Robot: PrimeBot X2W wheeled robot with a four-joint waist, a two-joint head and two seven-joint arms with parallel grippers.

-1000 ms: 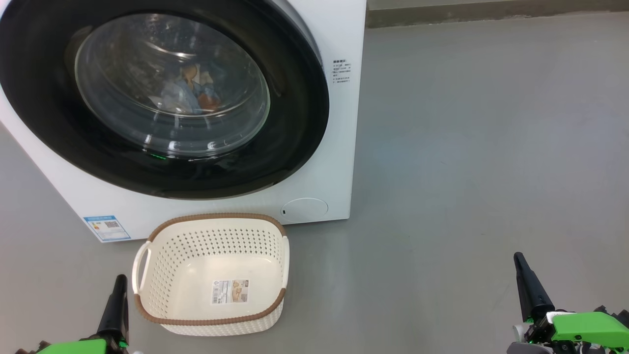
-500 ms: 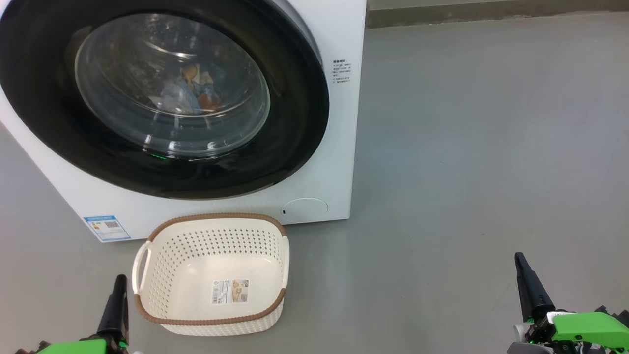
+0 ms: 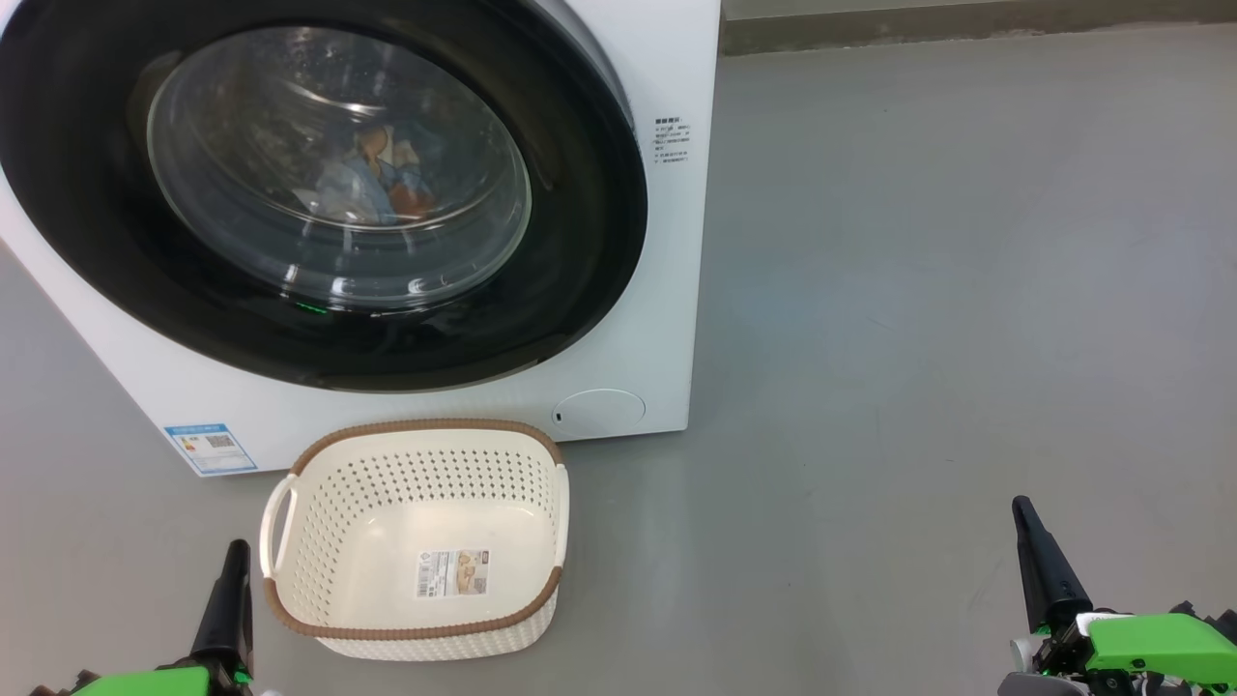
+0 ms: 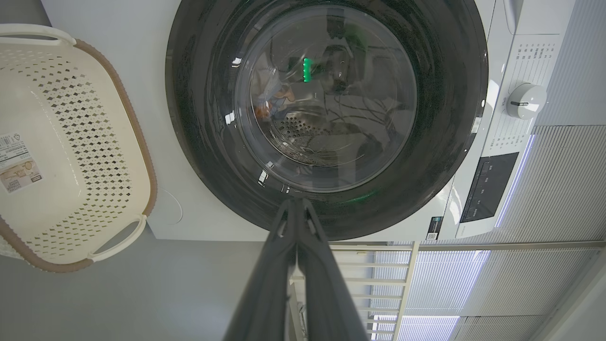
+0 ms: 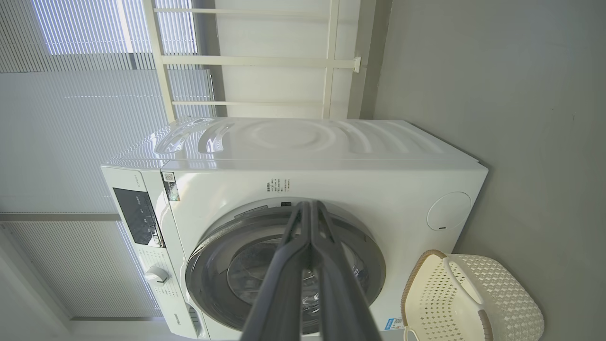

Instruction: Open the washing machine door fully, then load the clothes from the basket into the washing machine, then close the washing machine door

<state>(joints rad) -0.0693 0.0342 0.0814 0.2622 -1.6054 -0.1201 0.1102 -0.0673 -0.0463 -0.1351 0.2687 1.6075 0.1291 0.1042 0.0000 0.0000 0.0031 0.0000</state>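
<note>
Clothes (image 3: pixel 375 188) are held by neither gripper. The left gripper (image 3: pixel 235 551) is seen with its fingers pressed together and empty, just beside the left handle (image 3: pixel 275 527) of the basket (image 3: pixel 425 426). The right gripper (image 3: pixel 1021 507) is likewise closed on nothing, well apart over the bare grey floor (image 3: pixel 918 290). Outward from the left gripper, the basket is found empty but for its label sticker (image 3: pixel 452 572), just in front of the washing machine (image 3: pixel 667 290). Beyond it, the washing machine door (image 3: pixel 580 242) appears slightly ajar, and the light blue fabric is seen through its glass window (image 3: pixel 242 116), lying low in the drum (image 4: pixel 298 127). The garments are judged soft, light and limp, best pinched at a raised fold. The door is judged stiff, glossy and slippery, better taken at its outer edge, though no handle on it can be made out.
</note>
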